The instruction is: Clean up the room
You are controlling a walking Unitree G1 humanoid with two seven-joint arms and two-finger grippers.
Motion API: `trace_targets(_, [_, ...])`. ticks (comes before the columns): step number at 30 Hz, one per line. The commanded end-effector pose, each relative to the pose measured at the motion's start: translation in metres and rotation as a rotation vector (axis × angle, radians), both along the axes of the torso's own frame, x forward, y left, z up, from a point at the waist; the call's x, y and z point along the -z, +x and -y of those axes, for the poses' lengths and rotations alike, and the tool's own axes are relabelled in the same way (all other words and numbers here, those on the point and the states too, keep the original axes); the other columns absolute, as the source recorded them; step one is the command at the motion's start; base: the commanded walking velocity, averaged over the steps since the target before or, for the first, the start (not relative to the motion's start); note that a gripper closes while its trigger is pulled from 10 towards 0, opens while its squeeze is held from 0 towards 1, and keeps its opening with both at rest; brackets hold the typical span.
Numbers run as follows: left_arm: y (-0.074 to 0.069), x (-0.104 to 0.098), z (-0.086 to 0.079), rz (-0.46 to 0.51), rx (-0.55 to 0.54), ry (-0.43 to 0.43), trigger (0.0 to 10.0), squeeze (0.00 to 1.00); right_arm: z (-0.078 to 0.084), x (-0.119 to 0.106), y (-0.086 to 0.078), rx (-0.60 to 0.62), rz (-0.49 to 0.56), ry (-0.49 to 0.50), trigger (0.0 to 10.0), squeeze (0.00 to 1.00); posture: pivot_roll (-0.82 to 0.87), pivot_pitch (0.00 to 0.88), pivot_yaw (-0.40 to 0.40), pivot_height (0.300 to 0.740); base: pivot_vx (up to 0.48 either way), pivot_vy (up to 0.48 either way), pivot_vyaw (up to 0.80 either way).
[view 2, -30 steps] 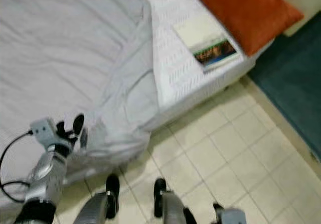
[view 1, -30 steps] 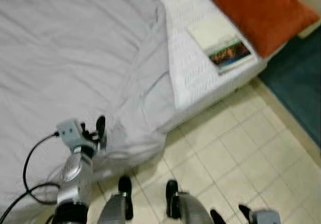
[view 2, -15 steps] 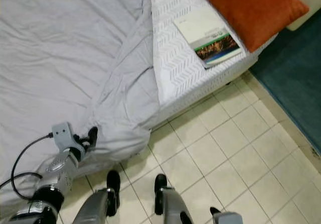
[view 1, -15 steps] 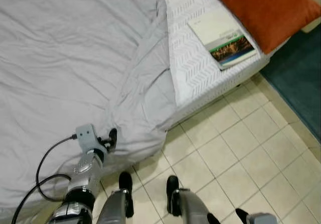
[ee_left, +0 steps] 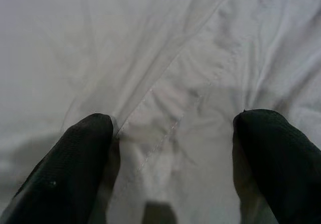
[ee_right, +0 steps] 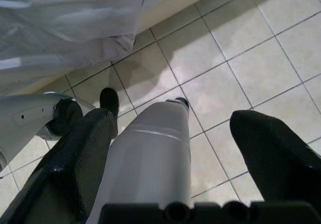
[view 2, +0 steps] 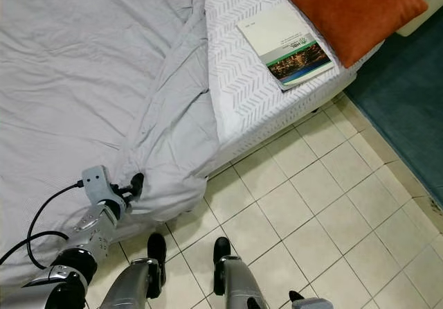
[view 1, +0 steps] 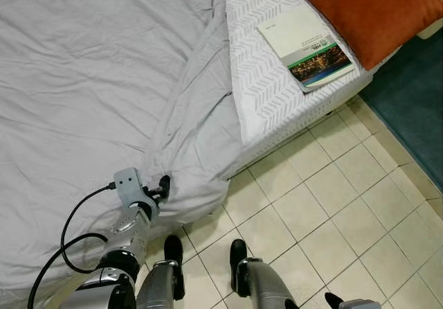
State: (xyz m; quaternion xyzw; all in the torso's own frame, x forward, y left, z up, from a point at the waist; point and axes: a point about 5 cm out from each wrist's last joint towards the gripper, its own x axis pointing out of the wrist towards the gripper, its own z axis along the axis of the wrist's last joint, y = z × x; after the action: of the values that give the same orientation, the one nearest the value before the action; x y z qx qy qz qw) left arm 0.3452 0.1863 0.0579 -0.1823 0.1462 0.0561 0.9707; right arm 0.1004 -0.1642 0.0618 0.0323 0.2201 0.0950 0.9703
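A rumpled grey duvet (view 1: pixel 104 80) covers most of the bed, and one corner (view 1: pixel 201 156) hangs over the edge toward the floor. My left gripper (view 1: pixel 163 186) is at that hanging corner, open. In the left wrist view its two black fingers (ee_left: pixel 85 153) straddle a seam fold of the grey fabric (ee_left: pixel 170 108), which lies between them. A book (view 1: pixel 306 40) with a green photo cover lies on the white patterned sheet (view 1: pixel 263 87), beside an orange pillow (view 1: pixel 367 7). My right gripper (ee_right: pixel 173 121) hangs low and open over the tiles, by my leg.
Beige tiled floor (view 1: pixel 325 198) runs along the bed. A teal rug (view 1: pixel 415 108) lies at the right. My two feet (view 1: pixel 204 253) stand close to the bed's edge. A black cable (view 1: pixel 66 233) loops from my left wrist.
The view has steadied and shifted. My left gripper has dropped from above the duvet to the hanging corner at the bed's edge.
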Motion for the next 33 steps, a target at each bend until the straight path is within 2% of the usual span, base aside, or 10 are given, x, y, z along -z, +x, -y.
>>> trace_targets(1, [-0.026, 0.037, -0.002, -0.15, -0.048, -0.059, 9.2, 0.0, 0.003, 0.005, -0.014, 0.013, -0.061, -0.016, 10.0, 0.0, -0.26, 0.634, -0.122, 0.74, 0.0, 0.0, 0.0])
trace_targets(2, [-0.03, 0.041, -0.006, -0.166, -0.082, -0.081, 0.0, 0.0, 0.004, 0.005, -0.016, 0.013, -0.068, -0.017, 10.0, 0.0, -0.26, 0.634, -0.122, 0.74, 0.0, 0.0, 0.0])
trace_targets(10, [-0.035, 0.048, -0.003, -0.199, -0.104, -0.113, 0.0, 0.0, 0.003, 0.007, -0.017, 0.01, -0.077, -0.017, 10.0, 0.0, -0.26, 0.632, -0.124, 0.74, 0.0, 0.0, 0.0])
trace_targets(16, [-0.031, 0.044, 0.009, -0.176, -0.024, -0.019, 0.0, 0.0, 0.002, 0.008, -0.009, 0.012, -0.056, -0.004, 10.0, 0.0, -0.25, 0.595, -0.115, 0.74, 0.0, 0.0, 0.0])
trace_targets(27, [-0.022, 0.036, 0.031, -0.141, 0.102, 0.044, 0.0, 0.0, 0.004, 0.018, 0.006, -0.004, -0.034, 0.008, 10.0, 0.0, -0.22, 0.499, -0.092, 0.74, 0.0, 0.0, 0.0])
trace_targets(28, [-0.02, 0.034, 0.037, -0.134, 0.152, 0.087, 0.0, 0.0, 0.004, 0.018, 0.018, 0.001, -0.003, 0.009, 10.0, 0.0, -0.19, 0.37, -0.047, 0.74, 0.0, 0.0, 0.0])
trace_targets(29, [-0.02, 0.034, 0.037, -0.134, 0.152, 0.087, 0.0, 0.0, 0.004, 0.018, 0.018, 0.001, -0.003, 0.009, 10.0, 0.0, -0.19, 0.37, -0.047, 0.74, 0.0, 0.0, 0.0])
trace_targets(30, [-0.018, 0.032, 0.043, -0.134, 0.207, 0.132, 0.0, 0.0, 0.004, 0.018, 0.033, 0.007, 0.035, 0.007, 10.0, 0.0, -0.19, 0.303, -0.023, 0.74, 0.0, 0.0, 0.0])
trace_targets(32, [-0.018, 0.032, 0.043, -0.134, 0.207, 0.132, 0.0, 0.0, 0.004, 0.018, 0.033, 0.007, 0.035, 0.007, 10.0, 0.0, -0.19, 0.303, -0.023, 0.74, 0.0, 0.0, 0.0])
trace_targets(33, [-0.015, 0.029, 0.047, -0.141, 0.233, 0.178, 10.0, 0.0, 0.006, 0.02, 0.052, 0.015, 0.072, 0.005, 10.0, 0.0, -0.2, 0.218, -0.003, 0.74, 0.0, 0.0, 0.0])
